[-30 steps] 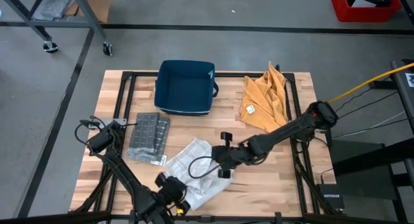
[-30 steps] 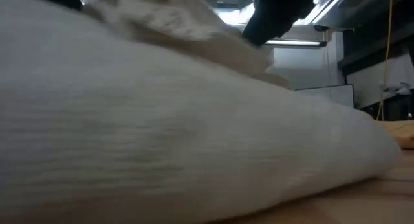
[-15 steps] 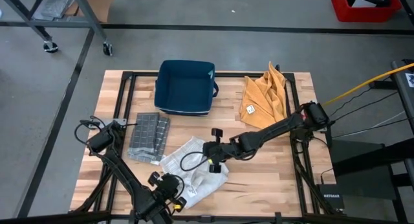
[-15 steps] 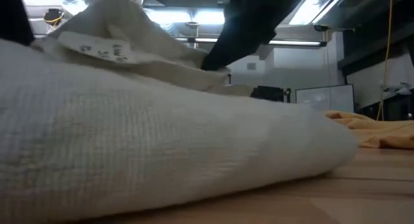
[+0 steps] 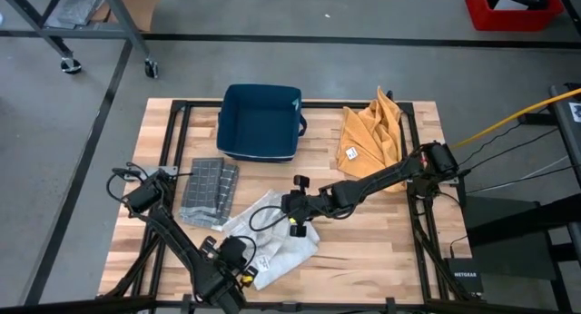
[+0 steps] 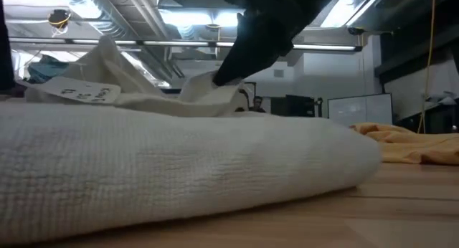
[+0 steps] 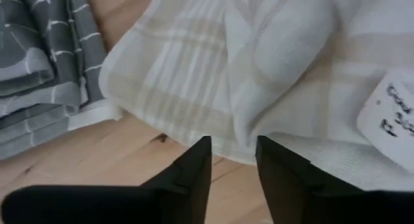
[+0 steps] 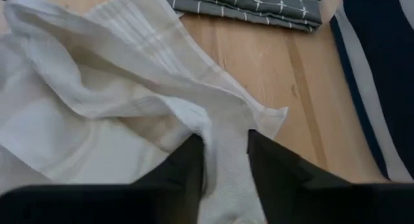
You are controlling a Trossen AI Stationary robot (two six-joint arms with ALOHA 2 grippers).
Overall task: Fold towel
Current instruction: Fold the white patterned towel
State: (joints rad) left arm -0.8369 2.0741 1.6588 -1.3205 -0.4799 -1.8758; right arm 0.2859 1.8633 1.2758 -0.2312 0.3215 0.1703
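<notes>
The white towel [image 5: 270, 240] with pale beige stripes lies bunched in loose layers on the wooden table, near its front middle. A white label [image 7: 391, 114] is sewn to it. My left gripper [image 7: 233, 149] hovers open over the towel's near left edge [image 7: 242, 153], pointing steeply down. It shows in the high view as well [image 5: 243, 262]. My right gripper [image 8: 225, 143] reaches in from the right, open. A raised ridge of the towel [image 8: 226, 153] stands between its fingers near the far right corner [image 8: 275, 117]. The high view shows this gripper too [image 5: 289, 223]. My left gripper has the towel's hem [image 7: 242, 153] right at its open fingertips; I cannot tell whether they touch it. My right gripper slants down from the table's right, its fingers [image 8: 194, 162] on either side of a ridge of cloth. Whether they touch it I cannot tell.
A folded grey checked cloth [image 5: 207, 191] lies just left of the towel. A navy bin [image 5: 261, 122] stands at the far middle, and an ochre cloth [image 5: 372, 137] lies crumpled at the far right. Bare wood [image 5: 372, 250] shows to the towel's right.
My right gripper has moved toward the table's left and sunk lower over the towel. My left gripper has shifted a little toward the far edge and tipped further down. The towel's raised bulk has sunk, and it lies flatter and more compact.
</notes>
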